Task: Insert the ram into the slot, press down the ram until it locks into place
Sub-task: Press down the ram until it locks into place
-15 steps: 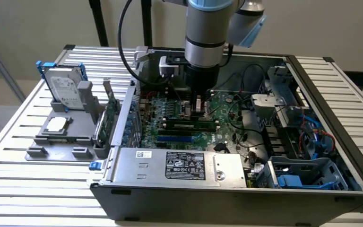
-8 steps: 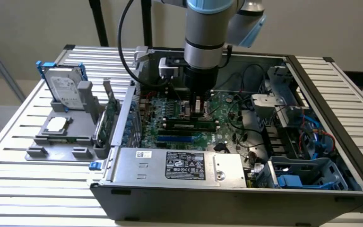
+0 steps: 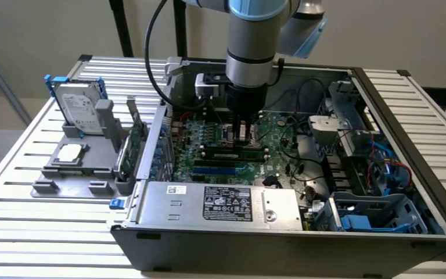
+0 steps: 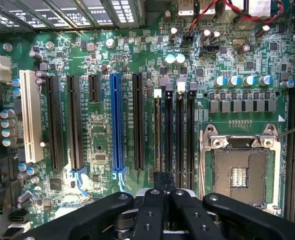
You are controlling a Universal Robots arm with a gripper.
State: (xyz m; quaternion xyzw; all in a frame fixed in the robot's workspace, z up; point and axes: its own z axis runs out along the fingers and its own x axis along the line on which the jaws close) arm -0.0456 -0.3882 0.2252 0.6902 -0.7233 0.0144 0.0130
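Gripper (image 4: pixel 163 192): clenched tight, pushing on the ram (image 4: pixel 157 131).
Tip: push straight down until slot (image 4: pixel 180 135) clips snap.

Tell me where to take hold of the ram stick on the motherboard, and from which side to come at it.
Take the ram by its upper long edge, near the middle, with the fingers on its two flat faces, coming straight down from above. It stands on edge in the slot, with parallel slots close alongside, so the top edge looks like the only free part.
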